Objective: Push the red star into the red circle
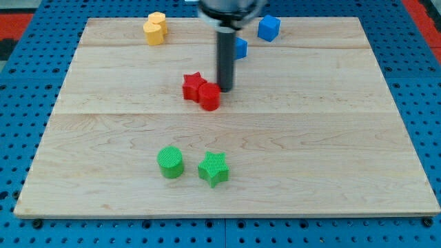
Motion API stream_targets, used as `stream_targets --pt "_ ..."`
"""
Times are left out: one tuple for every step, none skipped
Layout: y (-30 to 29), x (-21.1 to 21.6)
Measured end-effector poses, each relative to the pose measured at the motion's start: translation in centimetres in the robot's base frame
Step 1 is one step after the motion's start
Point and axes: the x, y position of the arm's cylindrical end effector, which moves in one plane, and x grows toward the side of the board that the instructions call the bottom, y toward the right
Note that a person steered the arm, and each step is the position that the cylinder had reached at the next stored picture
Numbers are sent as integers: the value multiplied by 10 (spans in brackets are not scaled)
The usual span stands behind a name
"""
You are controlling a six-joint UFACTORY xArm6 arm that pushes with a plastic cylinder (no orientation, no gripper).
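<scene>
On the board: you see a light wooden board (344,138) lying on a blue table with rows of holes (21,103).
Yellow blocks: at the view's top left you find two yellow blocks (156,28) pressed together. Their shapes are hard to make out.
Green circle: near the view's bottom you see the green circle (170,162), standing alone.
Green star: just to the right of it you see the green star (213,169). The two are near each other but do not touch.
Red star: in the middle of the board you find the red star (193,86). Its right side touches the red circle.
Red circle: the red circle (209,96) sits just right of the red star and a little lower in the view. The two red blocks are pushed up against each other.
My tip: my tip (225,90) is down on the board, right beside the red circle, at its upper right. You cannot tell if they touch. It is a plain dark rod, so it has no hold of anything.
Blue blocks: one blue block (240,47) peeks out from behind the rod. At the view's top right you see a blue cube (269,27).
</scene>
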Motion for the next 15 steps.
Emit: stream_targets --pt "-36 38" --pt "-42 83" --pt "-54 44" --pt "-7 32" --pt "18 97" --pt "-14 146" --pt "-12 114" --pt "-83 110" --pt "-133 92" --pt "-156 52" --pt "-109 -19" --pt "-103 -39" --pt "-46 5" --pt "-16 5" --pt "17 1"
